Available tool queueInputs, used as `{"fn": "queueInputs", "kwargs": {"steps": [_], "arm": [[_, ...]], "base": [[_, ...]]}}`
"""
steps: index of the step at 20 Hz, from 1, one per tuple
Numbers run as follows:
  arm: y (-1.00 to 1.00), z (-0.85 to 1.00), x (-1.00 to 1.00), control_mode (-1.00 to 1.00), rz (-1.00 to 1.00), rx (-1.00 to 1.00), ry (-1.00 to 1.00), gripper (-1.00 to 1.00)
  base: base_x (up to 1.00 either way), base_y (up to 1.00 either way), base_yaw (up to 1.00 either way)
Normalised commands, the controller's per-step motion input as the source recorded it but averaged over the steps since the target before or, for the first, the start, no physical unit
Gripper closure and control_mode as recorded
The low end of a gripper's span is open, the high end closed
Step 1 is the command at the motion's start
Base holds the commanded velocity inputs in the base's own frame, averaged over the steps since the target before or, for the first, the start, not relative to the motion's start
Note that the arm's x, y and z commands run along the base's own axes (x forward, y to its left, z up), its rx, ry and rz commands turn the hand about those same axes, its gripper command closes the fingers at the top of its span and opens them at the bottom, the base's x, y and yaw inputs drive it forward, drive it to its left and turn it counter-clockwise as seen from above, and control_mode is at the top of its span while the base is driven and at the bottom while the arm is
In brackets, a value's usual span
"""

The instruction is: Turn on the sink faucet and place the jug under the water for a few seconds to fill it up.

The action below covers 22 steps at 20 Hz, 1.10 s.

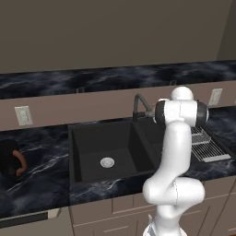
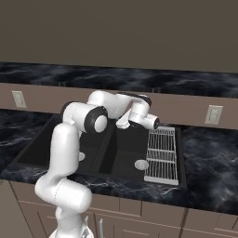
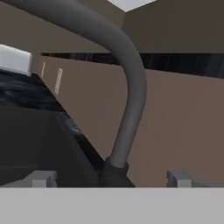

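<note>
while the hand (image 3: 107, 177) sits right at the sink faucet (image 3: 127, 87), fingers spread to either side of its base and gripping nothing, we're on the turn-on step; no stream runs. next comes nudging the tap on. slim matte gooseneck, black sink (image 1: 92, 147), jug (image 1: 10, 159) waiting far left on the marbled bench (image 1: 41, 184).

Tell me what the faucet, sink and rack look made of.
Faucet: smooth dark grey tube, probably matte metal. Sink: matte black, no glare, perhaps composite; silver drain looks metal. Rack: thin pale bars, likely wire.
</note>
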Motion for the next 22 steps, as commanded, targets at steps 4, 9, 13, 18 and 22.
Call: {"fn": "queueInputs", "kwargs": {"steps": [4, 9, 13, 18, 22], "arm": [[0.15, -0.07, 0.31, -1.00, -0.02, 0.00, 0.00, -1.00], [-0.15, 0.00, 0.28, -1.00, 0.00, 0.03, -0.01, -1.00], [-0.31, 0.00, 0.24, -1.00, 0.00, 0.05, -0.01, -1.00], [-0.25, -0.03, 0.20, -1.00, 0.00, 0.04, 0.00, -1.00], [-0.07, -0.23, 0.23, -1.00, 0.00, 0.01, 0.00, -1.00]], "base": [[0.00, 0.00, 0.00], [0.00, 0.00, 0.00], [0.00, 0.00, 0.00], [0.00, 0.00, 0.00], [0.00, 0.00, 0.00]]}}
